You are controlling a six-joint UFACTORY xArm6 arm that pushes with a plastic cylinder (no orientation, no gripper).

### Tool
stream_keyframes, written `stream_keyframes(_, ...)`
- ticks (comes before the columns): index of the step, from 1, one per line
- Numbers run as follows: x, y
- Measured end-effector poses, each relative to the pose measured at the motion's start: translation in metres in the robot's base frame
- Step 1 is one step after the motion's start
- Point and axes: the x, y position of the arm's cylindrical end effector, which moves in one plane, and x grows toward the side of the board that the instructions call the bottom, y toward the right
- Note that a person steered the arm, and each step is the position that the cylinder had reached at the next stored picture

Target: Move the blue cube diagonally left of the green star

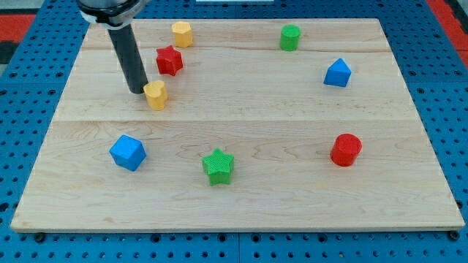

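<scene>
The blue cube [128, 153] lies on the wooden board at the view's lower left. The green star [218, 166] lies to its right, near the bottom middle, slightly lower in the view. My tip [137, 90] is at the upper left, well above the blue cube, touching or just left of a yellow block [156, 95]. The dark rod rises from the tip toward the view's top left.
A red star [169, 60] and a yellow hexagonal block [182, 34] lie up and right of my tip. A green cylinder [290, 37] is at top, a blue triangular block [337, 73] at right, a red cylinder [346, 150] at lower right. The board's edge [234, 228] runs along the bottom.
</scene>
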Motion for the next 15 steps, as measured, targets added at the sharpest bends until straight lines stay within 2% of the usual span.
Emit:
stream_keyframes(1, 0.0, -0.027)
stream_keyframes(2, 0.001, -0.086)
stream_keyframes(4, 0.129, -0.087)
stream_keyframes(5, 0.143, -0.081)
stream_keyframes(12, 0.149, -0.01)
stream_keyframes(15, 0.117, 0.021)
